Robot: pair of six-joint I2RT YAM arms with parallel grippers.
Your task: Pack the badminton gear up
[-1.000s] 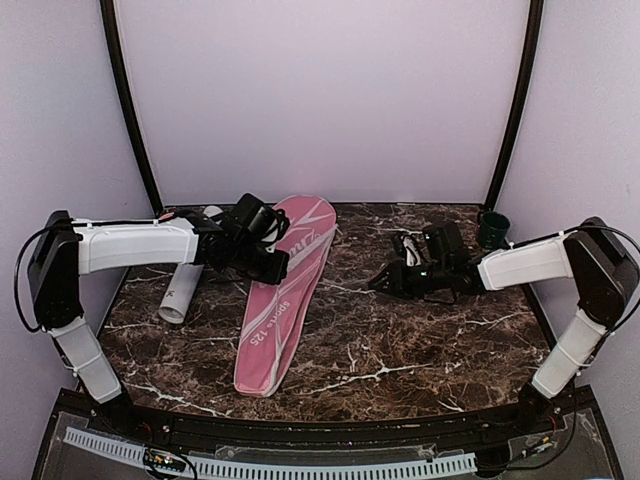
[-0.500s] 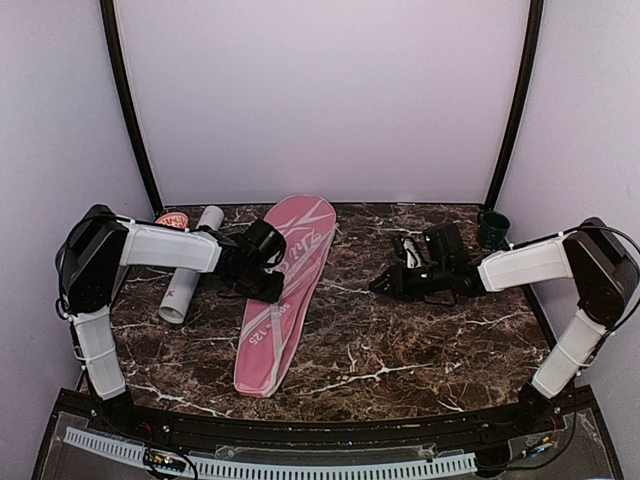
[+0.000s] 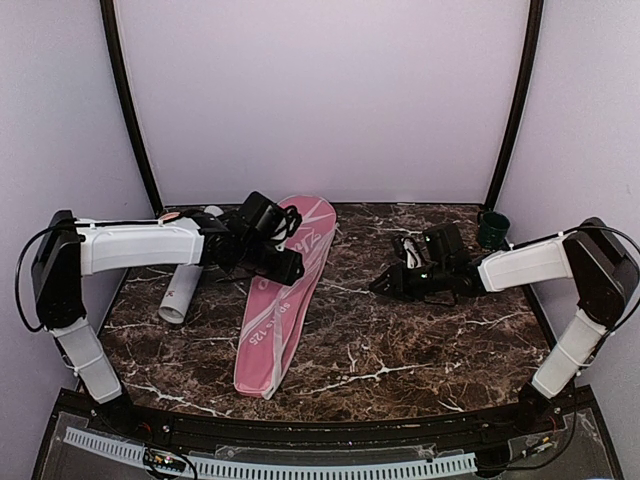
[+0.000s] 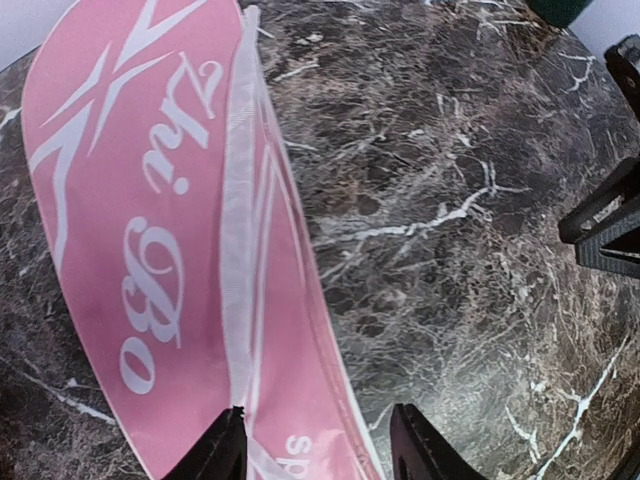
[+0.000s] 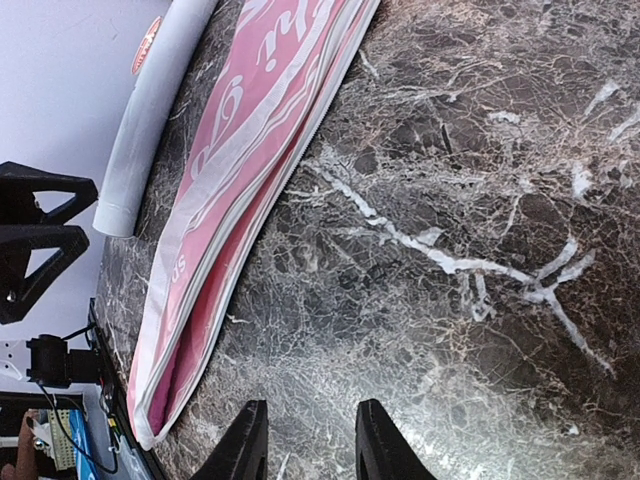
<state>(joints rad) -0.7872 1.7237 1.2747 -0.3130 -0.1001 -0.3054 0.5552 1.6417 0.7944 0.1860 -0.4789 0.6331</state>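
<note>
Holds left claw (image 4: 316,418) open above the pink bag (image 3: 285,300), over its right edge, nothing pinched. Holds right claw (image 5: 312,406) parted too (empty), low over bare desk (image 3: 420,350), well right of the bag. Shows bag lying flat, left of the desk's middle, wide end toward the back wall. Shows 1 white tube (image 3: 180,292) near the bag's left side, partly under the left arm. Shows green cup (image 3: 493,230) at the far right corner.

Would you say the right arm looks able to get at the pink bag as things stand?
Probably yes: only bare marble table lies between the right tool and the pink bag, though the left tool hangs over its wide half.
</note>
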